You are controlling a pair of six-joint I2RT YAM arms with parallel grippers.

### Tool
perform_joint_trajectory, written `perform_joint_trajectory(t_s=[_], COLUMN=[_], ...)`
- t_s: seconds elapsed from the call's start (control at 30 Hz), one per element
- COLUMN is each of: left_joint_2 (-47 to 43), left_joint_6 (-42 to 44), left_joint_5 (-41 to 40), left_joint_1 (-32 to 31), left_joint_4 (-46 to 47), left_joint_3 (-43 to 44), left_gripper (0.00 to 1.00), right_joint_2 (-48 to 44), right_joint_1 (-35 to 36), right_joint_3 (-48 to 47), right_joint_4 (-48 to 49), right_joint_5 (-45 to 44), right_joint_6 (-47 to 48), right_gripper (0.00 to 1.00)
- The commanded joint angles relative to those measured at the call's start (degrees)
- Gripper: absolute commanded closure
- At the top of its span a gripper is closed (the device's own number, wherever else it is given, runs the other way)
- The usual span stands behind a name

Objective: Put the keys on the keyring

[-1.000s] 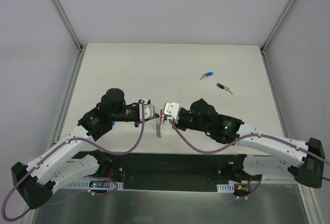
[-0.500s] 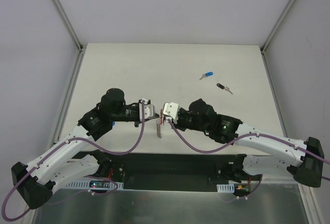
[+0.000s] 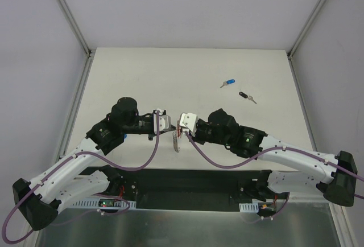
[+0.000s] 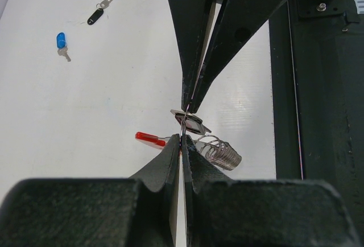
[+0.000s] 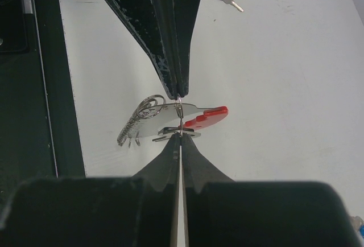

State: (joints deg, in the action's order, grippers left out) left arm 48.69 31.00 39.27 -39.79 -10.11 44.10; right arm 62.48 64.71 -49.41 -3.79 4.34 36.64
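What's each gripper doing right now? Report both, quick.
Left gripper: closed, pinching the keyring.
Right gripper: closed, pinching the same keyring from the opposite side.

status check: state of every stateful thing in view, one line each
silver chain keyring with red plastic piece: pinched between both grippers
left gripper: shut on the keyring
right gripper: shut on the keyring
blue-headed silver key: loose on the white table, off the keyring
black-headed silver key: loose on the table, off the keyring
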Motion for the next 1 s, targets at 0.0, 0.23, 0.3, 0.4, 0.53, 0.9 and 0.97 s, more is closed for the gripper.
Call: perform_joint_trajectory(t_s=[0.0,0.23,0.3,0.4,0.53,0.9,0.97], left_joint_2=[0.3,0.6,0.8,1.0,1.1,0.6,0.4], left_joint_6=[0.8,0.7,0.7,0.8,0.7,0.5,0.5], left_joint_5=[4.1,4.4,4.7,5.1,5.9,5.7,5.5], left_joint_1=[-0.5,-0.5,-0.5,-0.5,-0.5,-0.5,-0.5], left_joint_4=[2.6,2.6,2.6,2.6,2.6,2.6,2.6], left_joint_3=[0.4,0.3,0.4,0.4,0.5,0.6,0.6], left_gripper=[1.00,1.00,1.00,1.00,1.00,1.00,1.00], right_joint_2=[0.1,0.3,0.4,0.3,0.2,1.0,1.2], right_joint_1=[0.2,0.2,0.2,0.2,0.1,0.1,0.1], right_joint_3=[-3.7,-4.0,-4.0,-3.8,-3.6,-5.2,-5.4], right_joint_4=[2.5,2.6,2.6,3.0,3.4,3.5,3.5], right_joint_5=[1.6,3.3,3.9,4.7,5.4,1.0,1.1], right_joint_6=[-0.6,-0.6,-0.5,-0.2,0.3,-3.2,-3.9], right_gripper=[0.99,0.99,0.98,0.99,0.98,0.99,0.99])
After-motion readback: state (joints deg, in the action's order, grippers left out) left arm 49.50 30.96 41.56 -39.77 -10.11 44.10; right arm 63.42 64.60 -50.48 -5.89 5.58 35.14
